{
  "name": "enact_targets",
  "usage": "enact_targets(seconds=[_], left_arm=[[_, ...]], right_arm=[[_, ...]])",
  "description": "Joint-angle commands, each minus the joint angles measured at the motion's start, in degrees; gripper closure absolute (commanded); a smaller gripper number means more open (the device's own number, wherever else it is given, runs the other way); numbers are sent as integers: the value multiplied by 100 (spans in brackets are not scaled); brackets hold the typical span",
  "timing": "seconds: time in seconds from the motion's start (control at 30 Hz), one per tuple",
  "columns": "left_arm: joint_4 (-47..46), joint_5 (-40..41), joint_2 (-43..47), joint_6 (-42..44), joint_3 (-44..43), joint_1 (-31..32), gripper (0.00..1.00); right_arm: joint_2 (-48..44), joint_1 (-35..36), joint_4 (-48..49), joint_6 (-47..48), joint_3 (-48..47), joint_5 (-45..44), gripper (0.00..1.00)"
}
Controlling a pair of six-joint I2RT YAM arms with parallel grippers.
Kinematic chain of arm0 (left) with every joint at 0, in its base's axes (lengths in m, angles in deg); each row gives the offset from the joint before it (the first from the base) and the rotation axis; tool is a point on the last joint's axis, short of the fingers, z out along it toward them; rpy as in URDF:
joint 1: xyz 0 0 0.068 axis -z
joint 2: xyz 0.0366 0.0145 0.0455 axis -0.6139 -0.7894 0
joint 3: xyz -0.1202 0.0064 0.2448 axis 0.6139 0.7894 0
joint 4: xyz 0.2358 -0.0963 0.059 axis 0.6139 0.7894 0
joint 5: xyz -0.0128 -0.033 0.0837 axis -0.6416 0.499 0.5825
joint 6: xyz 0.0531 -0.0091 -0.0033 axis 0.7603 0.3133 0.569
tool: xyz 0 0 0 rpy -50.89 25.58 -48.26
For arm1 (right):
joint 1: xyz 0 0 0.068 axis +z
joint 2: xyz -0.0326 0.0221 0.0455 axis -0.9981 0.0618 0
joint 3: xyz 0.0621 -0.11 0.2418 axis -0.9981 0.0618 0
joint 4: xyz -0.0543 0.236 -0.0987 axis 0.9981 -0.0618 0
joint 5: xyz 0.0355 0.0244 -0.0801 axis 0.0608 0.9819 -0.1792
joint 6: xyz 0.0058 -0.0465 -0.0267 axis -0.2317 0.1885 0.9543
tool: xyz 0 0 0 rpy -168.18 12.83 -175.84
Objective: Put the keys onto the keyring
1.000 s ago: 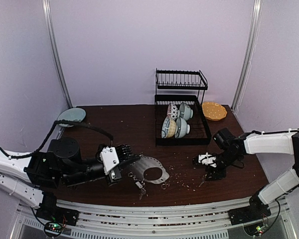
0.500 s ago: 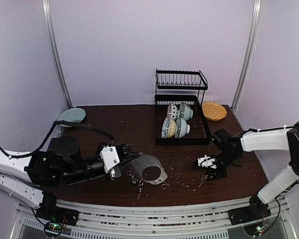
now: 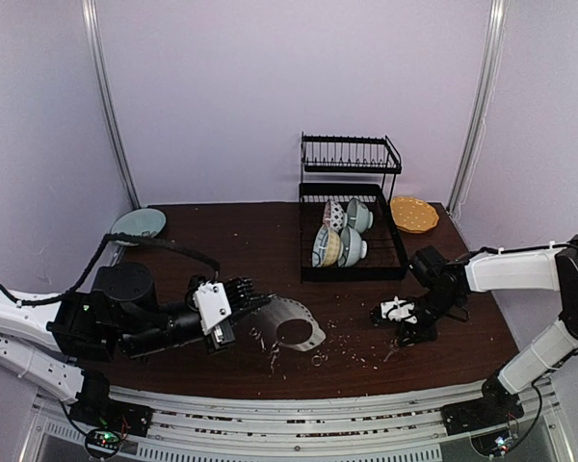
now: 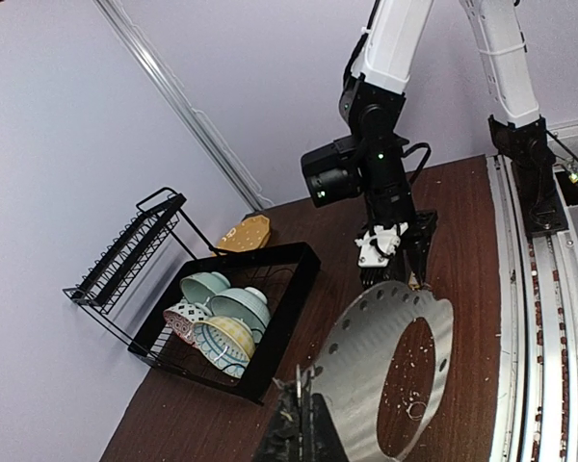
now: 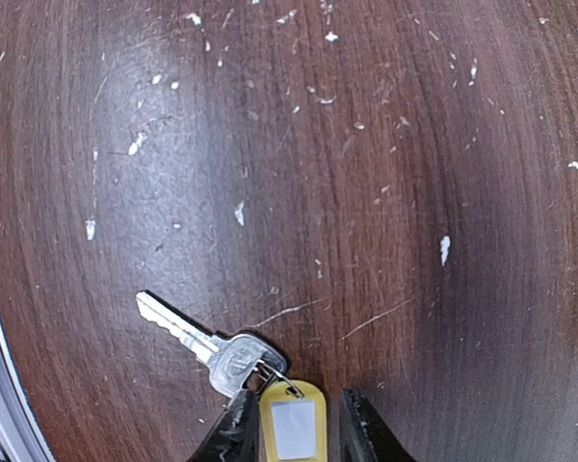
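The keyring (image 3: 287, 313) is a wide flat grey metal hoop with holes along its rim, held tilted above the table. My left gripper (image 3: 249, 308) is shut on its near edge; in the left wrist view the jaws (image 4: 306, 409) pinch the hoop (image 4: 376, 346). Small rings and bits (image 3: 268, 351) dangle under it. The silver key (image 5: 233, 358) and its yellow tag (image 5: 292, 428) lie flat on the table. My right gripper (image 5: 294, 431) is low over them, open, its fingers on either side of the tag. It also shows in the top view (image 3: 405, 333).
A black dish rack (image 3: 302, 241) with several bowls stands behind the middle. A yellow plate (image 3: 414, 214) lies at the back right and a teal plate (image 3: 138, 224) at the back left. A tiny loose ring (image 3: 318, 359) lies near the hoop. White flecks dot the table.
The left gripper has raised and tilted the hoop slightly, and the dangling bits have shifted. The right gripper has edged a little towards the left and stays low over the table.
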Motion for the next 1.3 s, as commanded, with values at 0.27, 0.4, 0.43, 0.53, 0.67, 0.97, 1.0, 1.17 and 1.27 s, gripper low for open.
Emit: enact_targets(seconds=[0.27, 0.4, 0.43, 0.53, 0.67, 0.97, 1.0, 1.17, 1.27], left_arm=[[-351, -1, 86, 75, -110, -30, 100], [-338, -14, 130, 40, -84, -30, 100], [-327, -11, 134, 42, -92, -30, 100], [-325, -9, 136, 59, -88, -30, 100], [-338, -1, 131, 62, -95, -30, 100], [-328, -34, 199, 5, -80, -30, 100], [-340, -35, 212, 10, -64, -30, 100], [-320, 8, 247, 1, -53, -30, 100], [-334, 91, 262, -38, -33, -32, 100]], right_arm=[[235, 48, -146, 174, -272, 187, 72], [316, 50, -264, 186, -299, 34, 76], [338, 45, -290, 186, -301, 21, 77], [381, 45, -335, 170, -305, 63, 82], [442, 53, -268, 86, -323, 99, 90], [185, 79, -435, -120, -496, -151, 93], [177, 80, -477, -87, -491, -143, 93], [219, 128, -516, -250, -557, -196, 100], [14, 371, -368, -466, -611, -368, 100]])
